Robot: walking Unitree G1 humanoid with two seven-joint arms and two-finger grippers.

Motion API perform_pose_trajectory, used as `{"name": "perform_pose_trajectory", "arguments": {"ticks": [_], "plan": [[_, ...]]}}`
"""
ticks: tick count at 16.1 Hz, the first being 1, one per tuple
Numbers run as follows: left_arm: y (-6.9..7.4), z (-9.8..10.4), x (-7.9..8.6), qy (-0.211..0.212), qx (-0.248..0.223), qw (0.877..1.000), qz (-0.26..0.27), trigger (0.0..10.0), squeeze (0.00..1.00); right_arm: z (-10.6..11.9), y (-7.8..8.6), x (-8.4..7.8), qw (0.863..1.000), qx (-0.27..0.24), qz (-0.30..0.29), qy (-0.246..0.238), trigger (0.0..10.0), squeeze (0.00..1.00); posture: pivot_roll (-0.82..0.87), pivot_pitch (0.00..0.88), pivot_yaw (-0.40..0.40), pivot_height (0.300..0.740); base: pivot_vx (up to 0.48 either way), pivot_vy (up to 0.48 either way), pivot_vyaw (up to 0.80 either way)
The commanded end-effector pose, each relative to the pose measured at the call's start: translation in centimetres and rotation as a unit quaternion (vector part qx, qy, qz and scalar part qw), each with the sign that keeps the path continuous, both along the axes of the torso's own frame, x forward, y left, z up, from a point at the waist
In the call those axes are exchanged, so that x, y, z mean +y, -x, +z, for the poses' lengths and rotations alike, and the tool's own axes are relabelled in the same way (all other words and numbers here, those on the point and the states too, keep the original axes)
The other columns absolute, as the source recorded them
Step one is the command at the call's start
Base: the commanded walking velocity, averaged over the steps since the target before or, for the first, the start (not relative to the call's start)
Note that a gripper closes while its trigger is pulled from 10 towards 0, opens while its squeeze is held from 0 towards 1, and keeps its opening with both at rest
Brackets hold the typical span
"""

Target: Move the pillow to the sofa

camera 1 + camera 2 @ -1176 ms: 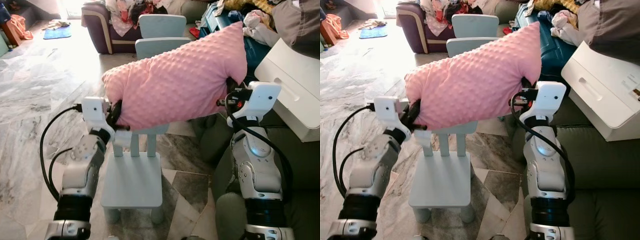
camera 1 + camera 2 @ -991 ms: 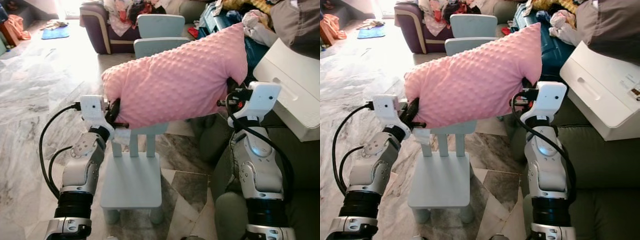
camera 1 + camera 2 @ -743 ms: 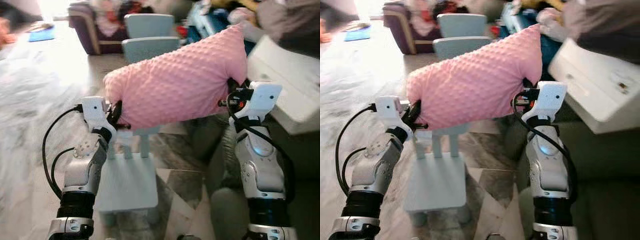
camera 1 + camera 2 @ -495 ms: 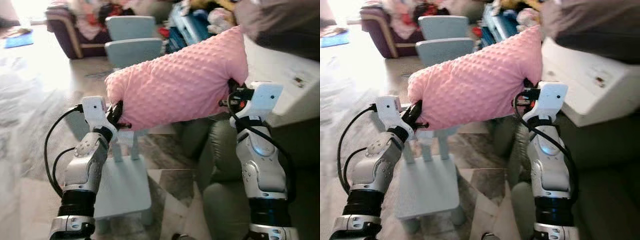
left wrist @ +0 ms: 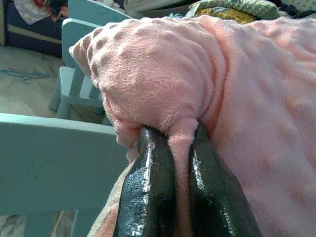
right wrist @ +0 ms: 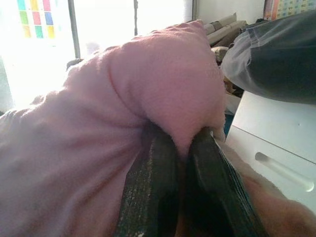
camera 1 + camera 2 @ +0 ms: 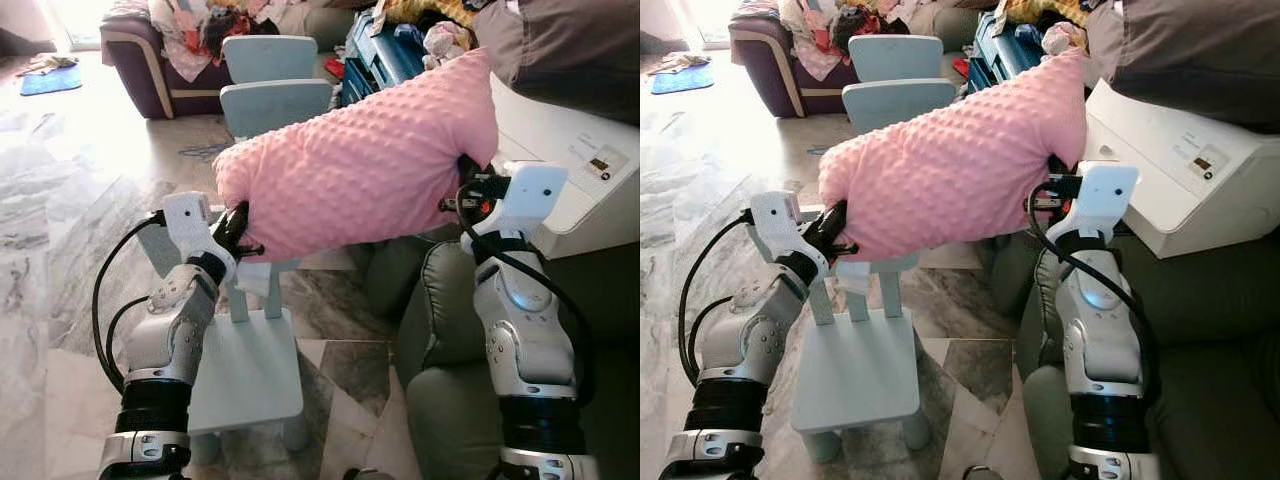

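A pink dimpled pillow (image 7: 360, 170) hangs in the air between my two arms, above a small pale blue chair. My left gripper (image 7: 238, 228) is shut on the pillow's lower left corner; in the left wrist view its black fingers (image 5: 148, 187) pinch a fold of the pink fabric (image 5: 163, 84). My right gripper (image 7: 462, 190) is shut on the pillow's right edge, and its fingers (image 6: 150, 192) clamp the plush (image 6: 148, 89) in the right wrist view. The olive green sofa (image 7: 450, 400) lies at my lower right, under and beside my right arm.
A pale blue chair (image 7: 250, 365) stands right below the pillow on the marble floor (image 7: 60, 250). A white appliance (image 7: 1180, 180) sits on the sofa at right. Two more pale blue chairs (image 7: 275, 75), a purple sofa (image 7: 135, 55) with clothes and a blue bin (image 7: 375, 55) stand farther back.
The view has swung to the right: the chair and floor slid left and more of the green sofa and white appliance came in. Both grippers still hold the pillow the same way.
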State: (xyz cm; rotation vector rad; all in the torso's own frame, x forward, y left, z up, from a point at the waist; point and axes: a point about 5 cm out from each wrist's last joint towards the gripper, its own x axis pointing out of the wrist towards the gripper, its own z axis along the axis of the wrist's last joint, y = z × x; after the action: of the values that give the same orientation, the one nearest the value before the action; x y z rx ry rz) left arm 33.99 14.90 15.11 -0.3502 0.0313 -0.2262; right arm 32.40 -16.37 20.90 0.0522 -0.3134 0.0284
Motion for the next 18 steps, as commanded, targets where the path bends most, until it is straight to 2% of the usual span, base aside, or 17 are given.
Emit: {"name": "perform_pose_trajectory", "arguments": {"ticks": [1, 12, 18], "plan": [[0.0, 0.7, -0.3, 0.002, -0.013, 1.000, -0.011, 10.0, 0.00, 0.9, 0.3, -0.2, 1.000, -0.019, -0.004, -0.001, 0.0, 0.00, -0.13, 0.072, -0.030, 0.740, 0.000, 0.000, 0.00], [0.4, 0.5, -1.2, 0.011, -0.004, 0.999, -0.033, 10.0, 0.00, 0.8, 0.5, -0.2, 1.000, -0.013, -0.002, 0.001, 0.0, 0.00, -0.14, 0.083, -0.029, 0.740, 0.000, 0.000, 0.00], [0.8, 0.6, -2.0, 0.016, -0.002, 0.998, -0.065, 10.0, 0.00, 0.7, 0.7, -0.4, 1.000, -0.008, -0.008, 0.002, 0.0, 0.00, -0.14, 0.091, -0.024, 0.740, 0.000, 0.000, -0.08]]}}
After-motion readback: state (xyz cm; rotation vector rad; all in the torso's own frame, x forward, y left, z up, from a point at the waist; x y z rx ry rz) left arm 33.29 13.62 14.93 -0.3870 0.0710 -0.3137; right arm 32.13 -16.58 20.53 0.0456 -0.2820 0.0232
